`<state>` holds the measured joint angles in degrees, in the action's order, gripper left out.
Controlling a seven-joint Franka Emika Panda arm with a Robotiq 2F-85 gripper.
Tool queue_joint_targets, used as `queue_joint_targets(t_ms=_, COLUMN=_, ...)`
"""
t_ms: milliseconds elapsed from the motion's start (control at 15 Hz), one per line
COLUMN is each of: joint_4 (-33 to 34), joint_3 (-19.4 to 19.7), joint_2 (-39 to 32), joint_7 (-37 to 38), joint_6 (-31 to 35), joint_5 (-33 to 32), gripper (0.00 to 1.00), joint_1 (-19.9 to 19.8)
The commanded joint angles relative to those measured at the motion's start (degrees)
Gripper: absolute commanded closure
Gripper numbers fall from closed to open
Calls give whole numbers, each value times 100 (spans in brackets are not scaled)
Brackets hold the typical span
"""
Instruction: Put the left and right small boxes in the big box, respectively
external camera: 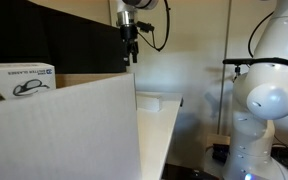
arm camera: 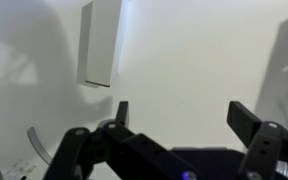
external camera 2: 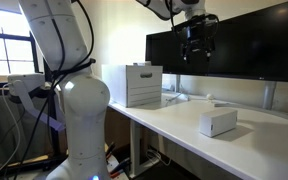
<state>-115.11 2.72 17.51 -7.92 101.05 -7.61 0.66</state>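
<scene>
Hanging over the white surface [arm camera: 184, 50], pincer [arm camera: 180, 108]: jaws spread wide, nothing between them.
Item, lying small box [arm camera: 102, 40]: flat on the surface at 11 o'clock of the pincer in the wrist view, well apart from both fingers.
Item, big box [external camera: 64, 130]: pale wall with a tan edge, nearest the camera in an exterior view, filling 6 to 9 o'clock. Its interior is hidden behind the wall.
Item, printed small box [external camera: 19, 80]: eyeglasses drawing facing out, showing above the big box's wall at 10 o'clock. Whether it sits inside the big box or beyond it cannot be told.
Item, robot base [external camera: 259, 165]: white, at 3 o'clock, beside the surface.
Farthest, black monitor [external camera: 54, 35]: along the back at 11 o'clock, the pincer raised in front of it.
</scene>
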Motion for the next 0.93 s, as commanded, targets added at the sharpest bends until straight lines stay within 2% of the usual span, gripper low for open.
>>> queue_joint_targets(t_ms=0, joint_4=-322, joint_3=32, joint_2=134, joint_7=132, joint_6=249, joint_5=-78, gripper=0, joint_1=-154)
queue_joint_targets(t_ms=400, joint_4=-419, joint_3=217, joint_2=96, joint_7=343, joint_6=392, joint_5=-173, gripper=0, joint_1=-424)
queue_joint_targets(t_ms=867, joint_4=-663, joint_3=612, joint_2=129, joint_7=325, joint_6=342, joint_5=-160, gripper=0, joint_1=-806)
